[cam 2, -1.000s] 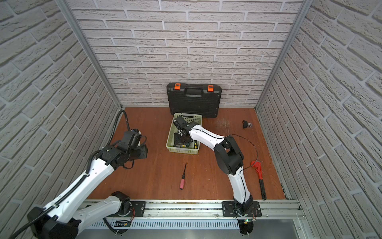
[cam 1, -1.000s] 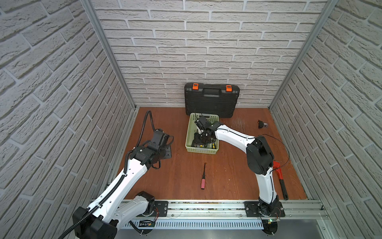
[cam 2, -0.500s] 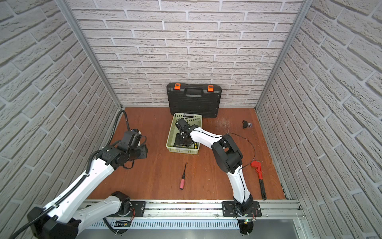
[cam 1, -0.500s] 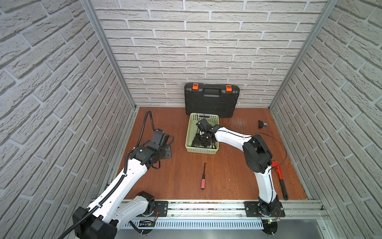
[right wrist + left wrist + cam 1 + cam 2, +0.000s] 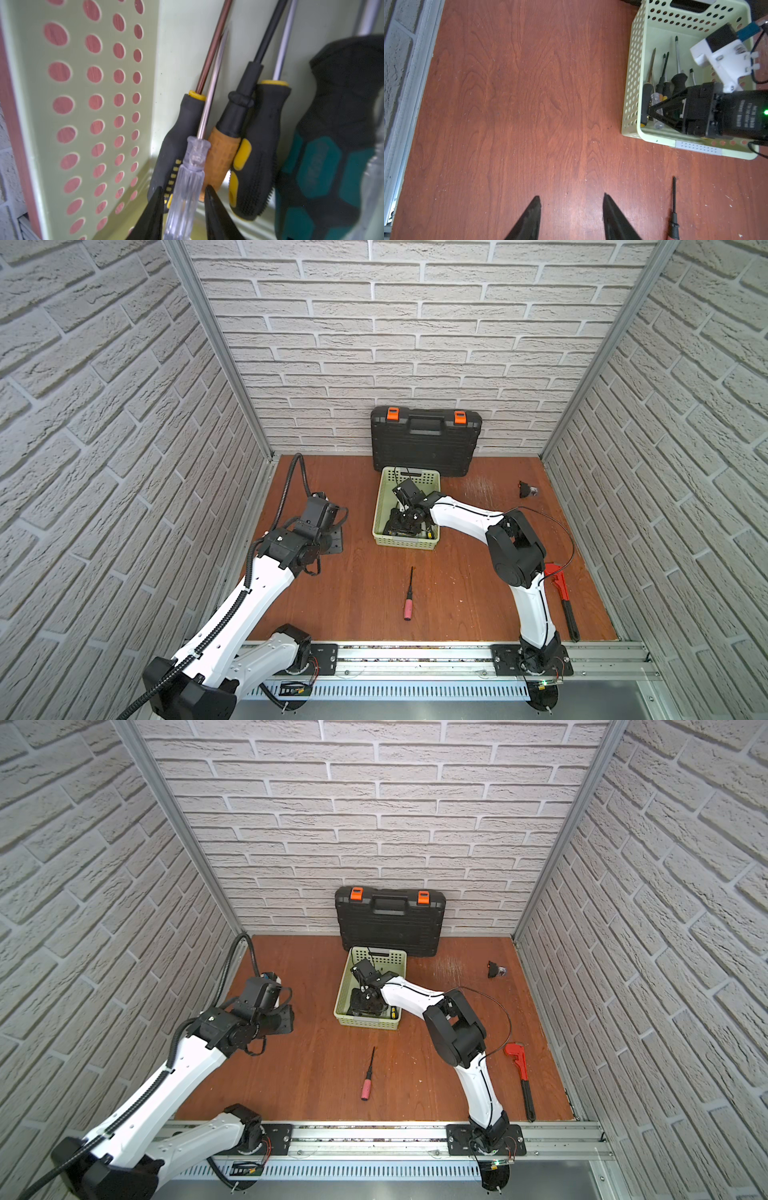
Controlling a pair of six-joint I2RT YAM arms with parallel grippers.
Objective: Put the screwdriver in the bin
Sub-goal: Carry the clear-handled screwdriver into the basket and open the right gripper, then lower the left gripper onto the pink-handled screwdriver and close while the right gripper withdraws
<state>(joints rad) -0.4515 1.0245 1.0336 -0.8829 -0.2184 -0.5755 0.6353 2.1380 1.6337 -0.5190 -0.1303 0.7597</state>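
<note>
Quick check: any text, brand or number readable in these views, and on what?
None can be read.
Print on the right arm's black motor housing: too blurred.
Marking on the teal screwdriver handle: too blurred.
Grey strip on the bin: no letters visible.

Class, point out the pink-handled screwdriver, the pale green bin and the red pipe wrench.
pink-handled screwdriver (image 5: 409, 593): in a top view, collar above handle.
pale green bin (image 5: 405, 542): in a top view, near wall.
red pipe wrench (image 5: 564, 600): in a top view, red-black join.
</note>
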